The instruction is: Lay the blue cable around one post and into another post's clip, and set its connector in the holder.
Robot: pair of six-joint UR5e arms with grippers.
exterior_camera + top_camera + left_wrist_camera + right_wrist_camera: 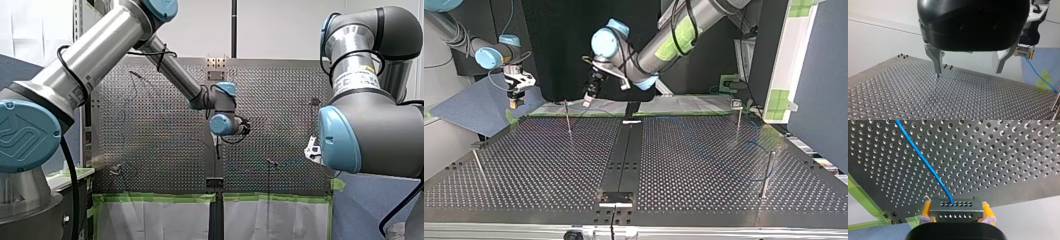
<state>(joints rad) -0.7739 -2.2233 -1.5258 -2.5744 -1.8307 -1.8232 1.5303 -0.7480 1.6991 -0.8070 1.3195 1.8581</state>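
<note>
blue cable (928, 167): runs from the connector (953, 211) out across the perforated tabletop (1010, 157); in the top view a faint loop of it lies at the frame's right, near a post (766, 175). connector: clamped between the yellow pads (986, 211) of my right gripper (955, 205), at the top view's upper left, just past the tabletop's corner. my left gripper (968, 73): fingers spread, holding nothing, above the tabletop, upper middle of the top view.
</note>
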